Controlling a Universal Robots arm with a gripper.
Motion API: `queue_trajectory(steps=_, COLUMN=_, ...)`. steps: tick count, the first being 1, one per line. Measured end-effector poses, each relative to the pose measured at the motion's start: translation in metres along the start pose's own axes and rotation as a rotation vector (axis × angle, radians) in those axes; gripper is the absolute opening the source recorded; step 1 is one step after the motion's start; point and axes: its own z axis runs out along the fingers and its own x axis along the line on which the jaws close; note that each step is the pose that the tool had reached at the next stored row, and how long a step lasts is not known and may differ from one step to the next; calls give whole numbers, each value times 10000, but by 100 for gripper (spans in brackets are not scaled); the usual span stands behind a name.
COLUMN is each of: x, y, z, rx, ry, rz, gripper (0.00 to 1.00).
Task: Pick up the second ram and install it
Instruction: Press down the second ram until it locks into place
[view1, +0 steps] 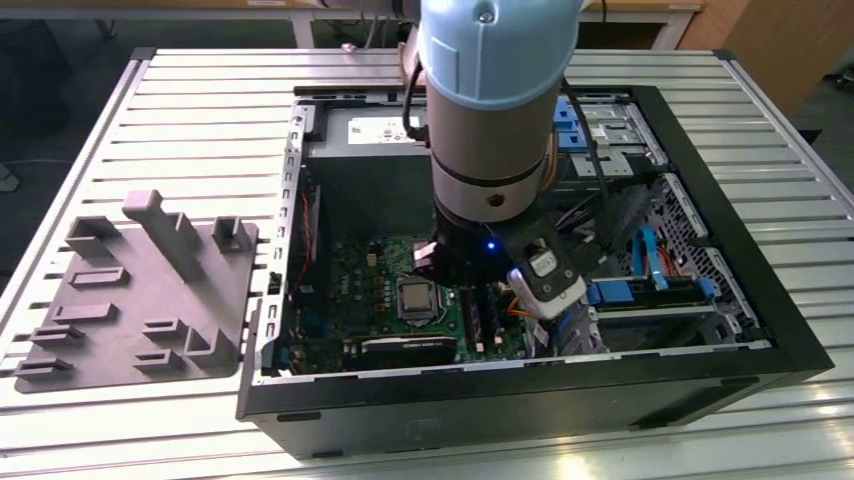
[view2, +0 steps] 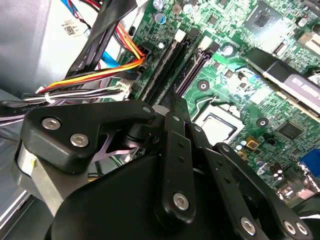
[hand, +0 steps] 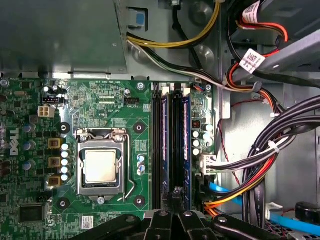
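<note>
Black memory sockets (hand: 172, 145) run down the frame's centre; I see my hand (hand: 172, 217) low over their near end, apparently seating the second ram (hand: 176, 192); my fingers are shut.

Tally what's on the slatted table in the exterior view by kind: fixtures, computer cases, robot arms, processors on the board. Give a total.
gray fixture: 1
open computer case: 1
robot arm: 1
processor: 1
Total: 4
</note>
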Motion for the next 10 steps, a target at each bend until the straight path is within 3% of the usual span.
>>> queue_trajectory(steps=10, x=-1, y=-58, z=-2, rx=0, ry=0, rz=0, gripper=11)
